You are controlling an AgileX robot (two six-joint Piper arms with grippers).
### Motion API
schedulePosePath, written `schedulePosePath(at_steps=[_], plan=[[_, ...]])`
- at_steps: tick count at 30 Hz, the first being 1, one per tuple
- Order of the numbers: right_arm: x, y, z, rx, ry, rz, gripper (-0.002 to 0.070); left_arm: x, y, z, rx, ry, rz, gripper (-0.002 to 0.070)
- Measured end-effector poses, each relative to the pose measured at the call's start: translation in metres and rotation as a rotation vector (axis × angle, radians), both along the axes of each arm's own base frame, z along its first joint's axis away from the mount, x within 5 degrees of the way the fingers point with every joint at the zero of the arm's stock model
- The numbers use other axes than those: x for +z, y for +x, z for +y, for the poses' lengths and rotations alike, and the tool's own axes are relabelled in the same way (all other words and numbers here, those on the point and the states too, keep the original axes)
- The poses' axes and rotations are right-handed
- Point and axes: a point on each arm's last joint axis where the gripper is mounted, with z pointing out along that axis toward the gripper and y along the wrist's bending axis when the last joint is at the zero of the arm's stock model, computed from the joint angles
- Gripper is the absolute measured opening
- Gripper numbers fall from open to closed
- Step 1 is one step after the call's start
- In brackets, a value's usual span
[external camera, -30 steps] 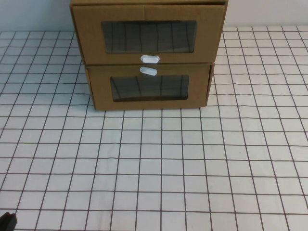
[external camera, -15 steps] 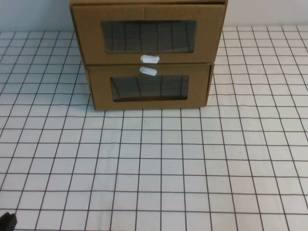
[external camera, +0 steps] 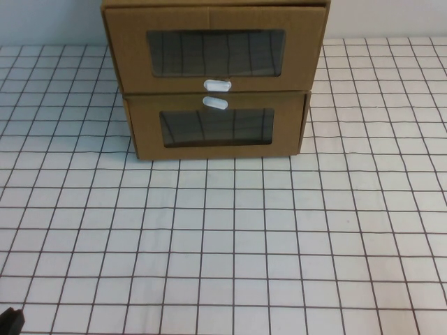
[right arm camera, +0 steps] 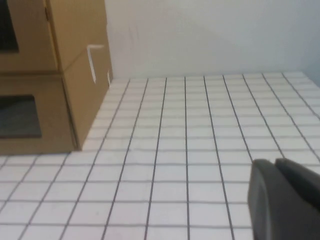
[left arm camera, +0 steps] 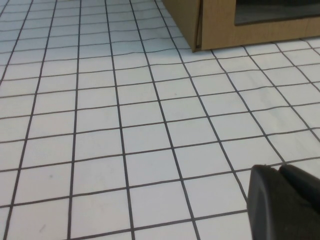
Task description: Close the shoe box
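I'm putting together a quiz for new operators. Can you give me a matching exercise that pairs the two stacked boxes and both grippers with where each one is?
Things:
1. shoe box
2. narrower box
3. left gripper
4. right gripper

Places:
A. bottom of the stack
B. outside the high view, seen only by its own wrist camera
C. top of the stack
D. near left corner of the high view

Pairs: 1-C, 2-A, 3-D, 4-B

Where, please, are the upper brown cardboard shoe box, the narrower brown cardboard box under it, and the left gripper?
upper brown cardboard shoe box (external camera: 307, 49): high view, front panel right of window.
narrower brown cardboard box (external camera: 286, 122): high view, front panel right of window.
left gripper (left arm camera: 285, 205): left wrist view, dark fingertip.
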Motion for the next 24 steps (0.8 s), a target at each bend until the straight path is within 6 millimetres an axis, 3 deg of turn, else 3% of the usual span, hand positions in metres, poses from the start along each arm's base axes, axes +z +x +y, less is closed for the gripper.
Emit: schedulePosePath(at_steps=[3, 6, 24], plan=[[-0.03, 0.004, 0.0, -0.019, 0.011, 0.063, -0.0013, 0.0, 0.0, 0.0, 0.0, 0.0, 0.0, -0.0005], [-0.039, 0.004, -0.002, -0.053, 0.02, 0.125, -0.0013, 0.0, 0.0, 0.0, 0.0, 0.0, 0.001, -0.0006], [-0.048, 0.002, 0.0, -0.011, -0.102, 0.216, -0.0013, 0.0, 0.0, 0.0, 0.0, 0.0, 0.001, -0.0005]])
